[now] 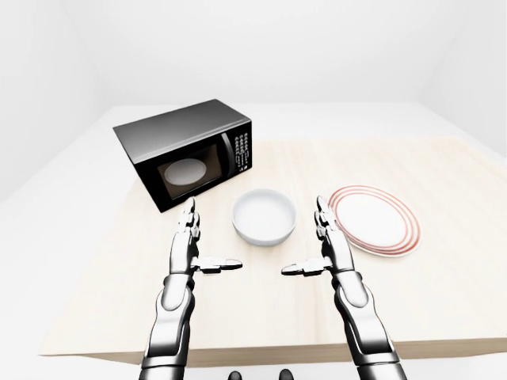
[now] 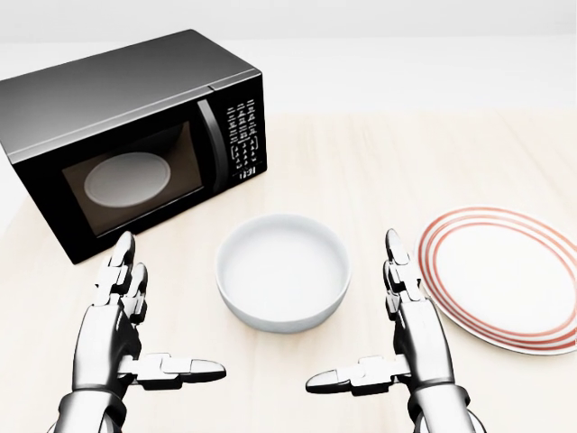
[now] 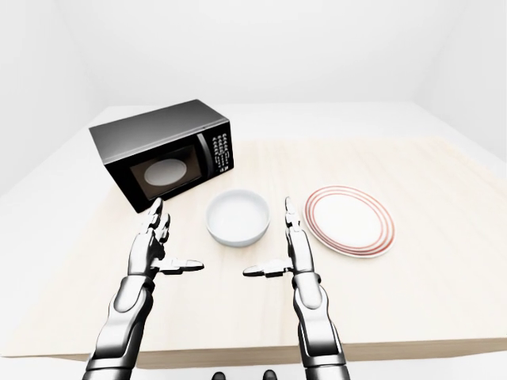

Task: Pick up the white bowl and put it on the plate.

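Note:
A white bowl (image 2: 282,271) stands upright on the light wooden table (image 2: 388,162), in the middle of the head view. A white plate with red rings (image 2: 505,275) lies flat to its right, a small gap apart from it. My left hand (image 2: 162,311) is open and empty, below and left of the bowl, fingers pointing up the view and thumb pointing inward. My right hand (image 2: 356,311) is open and empty, below and right of the bowl, between the bowl and the plate. Neither hand touches the bowl.
A black microwave (image 2: 135,135) with its door shut stands at the upper left of the bowl. The table's near edge (image 1: 261,352) runs below my forearms in the left-eye view. White floor and walls surround the table.

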Controlling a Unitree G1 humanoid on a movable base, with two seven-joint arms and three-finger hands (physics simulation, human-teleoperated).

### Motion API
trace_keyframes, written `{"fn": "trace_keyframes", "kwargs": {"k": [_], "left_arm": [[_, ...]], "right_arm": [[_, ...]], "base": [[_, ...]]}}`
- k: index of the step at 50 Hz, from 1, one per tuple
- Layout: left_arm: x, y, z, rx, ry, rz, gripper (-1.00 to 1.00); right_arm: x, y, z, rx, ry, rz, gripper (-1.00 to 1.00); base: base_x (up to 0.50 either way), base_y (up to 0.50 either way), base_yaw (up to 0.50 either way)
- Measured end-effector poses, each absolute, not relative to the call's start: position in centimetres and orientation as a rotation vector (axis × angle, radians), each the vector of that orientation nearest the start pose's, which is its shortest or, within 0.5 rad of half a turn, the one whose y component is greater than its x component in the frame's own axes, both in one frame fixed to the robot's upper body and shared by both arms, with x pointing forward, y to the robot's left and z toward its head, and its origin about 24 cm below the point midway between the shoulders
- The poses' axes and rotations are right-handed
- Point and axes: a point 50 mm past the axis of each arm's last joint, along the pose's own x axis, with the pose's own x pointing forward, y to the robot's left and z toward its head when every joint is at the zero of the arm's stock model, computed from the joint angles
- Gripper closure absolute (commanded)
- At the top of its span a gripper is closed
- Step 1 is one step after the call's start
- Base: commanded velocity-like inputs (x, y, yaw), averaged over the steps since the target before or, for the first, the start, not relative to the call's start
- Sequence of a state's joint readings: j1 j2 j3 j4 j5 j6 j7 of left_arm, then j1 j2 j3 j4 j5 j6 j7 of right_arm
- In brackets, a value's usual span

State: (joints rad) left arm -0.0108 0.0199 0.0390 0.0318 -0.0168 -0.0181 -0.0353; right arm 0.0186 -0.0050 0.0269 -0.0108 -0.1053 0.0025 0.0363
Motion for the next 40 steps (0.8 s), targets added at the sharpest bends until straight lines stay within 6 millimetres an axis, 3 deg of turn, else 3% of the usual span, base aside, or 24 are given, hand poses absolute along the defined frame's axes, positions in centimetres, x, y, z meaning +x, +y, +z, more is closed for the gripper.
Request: {"fn": "trace_keyframes", "kwargs": {"k": [40], "left_arm": [[25.5,16.0,3.9,0.003,0.003,0.001,-1.00]], "right_arm": [[25.6,-14.7,5.1,-0.217,-0.030,0.030,-1.00]], "base": [[0.02,0.00,0.00]]}}
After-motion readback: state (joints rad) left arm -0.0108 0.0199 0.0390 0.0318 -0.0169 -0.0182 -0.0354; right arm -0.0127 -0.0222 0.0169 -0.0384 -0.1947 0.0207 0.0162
